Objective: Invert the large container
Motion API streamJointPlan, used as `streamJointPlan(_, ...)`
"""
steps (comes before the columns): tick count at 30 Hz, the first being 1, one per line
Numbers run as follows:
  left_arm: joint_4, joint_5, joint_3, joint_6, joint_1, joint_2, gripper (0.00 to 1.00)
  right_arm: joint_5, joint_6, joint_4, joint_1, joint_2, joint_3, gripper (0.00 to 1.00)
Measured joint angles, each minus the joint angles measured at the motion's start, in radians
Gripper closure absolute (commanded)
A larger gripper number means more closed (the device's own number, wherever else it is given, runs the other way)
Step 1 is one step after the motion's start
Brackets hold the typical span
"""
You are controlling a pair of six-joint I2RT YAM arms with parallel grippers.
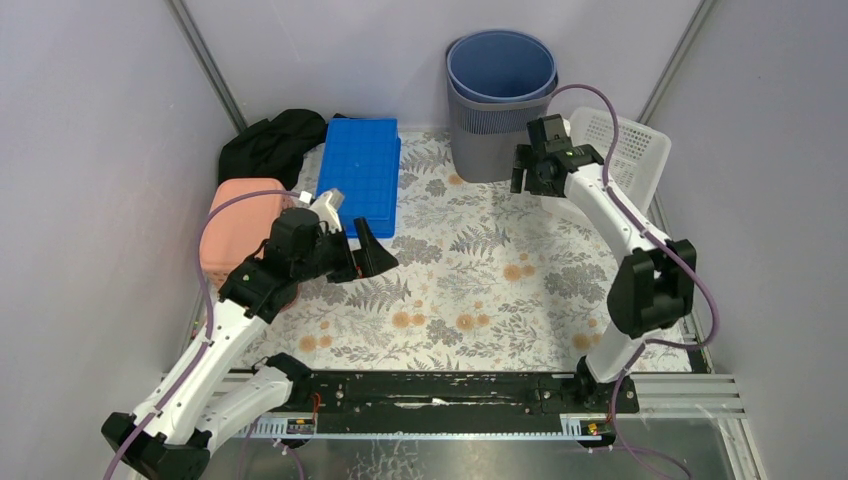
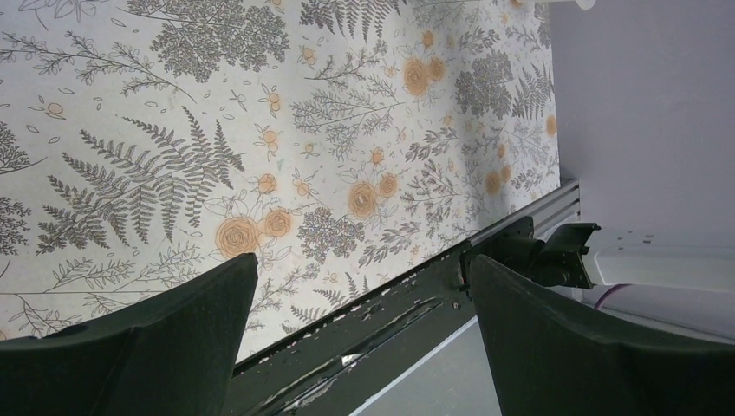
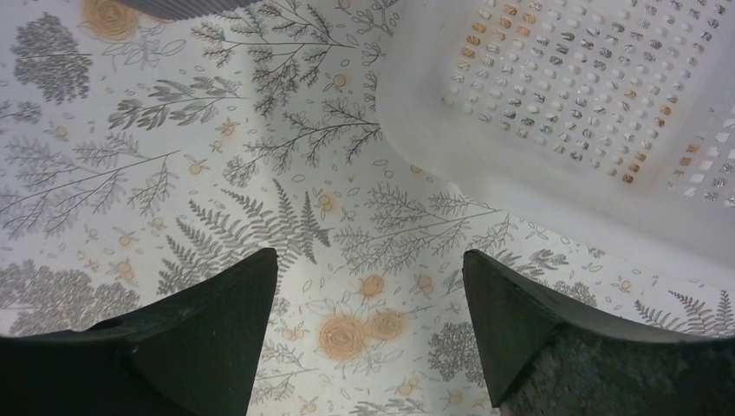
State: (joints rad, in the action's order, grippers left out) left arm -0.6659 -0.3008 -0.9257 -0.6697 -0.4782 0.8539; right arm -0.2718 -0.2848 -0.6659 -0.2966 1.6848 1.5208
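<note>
The large container is a grey bin with a blue inner rim [image 1: 500, 100]. It stands upright with its mouth up at the back centre of the floral cloth. A sliver of its ribbed grey wall shows at the top of the right wrist view [image 3: 186, 7]. My right gripper [image 1: 522, 168] is open and empty, hovering just right of the bin's lower wall, with only cloth between its fingers [image 3: 368, 260]. My left gripper [image 1: 365, 255] is open and empty, well left of the bin above the cloth; its wrist view [image 2: 364, 269] looks toward the near rail.
A white perforated basket [image 1: 625, 150] sits right of the bin, close to my right gripper, and also shows in the right wrist view [image 3: 563, 104]. A blue flat box [image 1: 360, 170], a pink box [image 1: 235, 225] and black cloth [image 1: 270, 145] lie at back left. The black rail [image 2: 390, 321] runs along the near edge.
</note>
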Motion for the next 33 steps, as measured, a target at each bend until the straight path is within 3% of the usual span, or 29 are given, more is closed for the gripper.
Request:
streamJointPlan(18,-0.001,-0.031,0.000,0.037,0.000,0.018,0.00,-0.008,0.010,0.070,0.061,0.218,0.079,0.22)
streamJointPlan(33,0.001,-0.049,0.007,0.035,0.000,0.044,0.00,0.003,0.003,0.208,0.084,0.206,-0.064,0.26)
